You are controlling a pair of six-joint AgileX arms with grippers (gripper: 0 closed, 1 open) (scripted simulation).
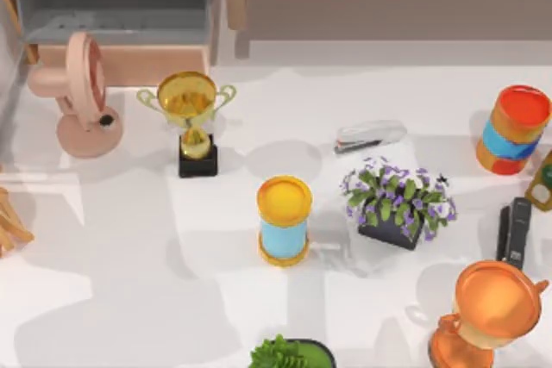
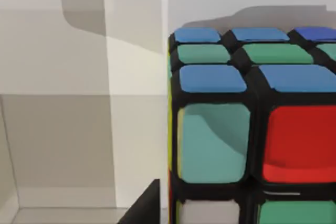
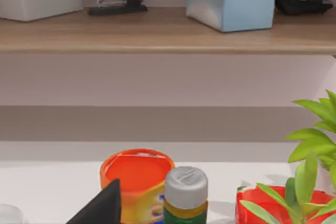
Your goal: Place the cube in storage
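One cube (image 2: 252, 124), close before the left wrist camera against pale box walls (image 2: 58, 145), apparently in storage; grip state cannot be told; risk: withdrawing while a finger (image 2: 144, 208) touches would drag it out.

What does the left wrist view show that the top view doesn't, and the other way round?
Left wrist view alone: the cube up close, black grid with blue, green and red stickers, against pale flat walls.

Top view alone: the pink fan, gold trophy, yellow-lidded can, purple flower pot, orange-lidded can, black stapler and copper trophy on the white table.

Shared: I can match nothing between them with confidence.
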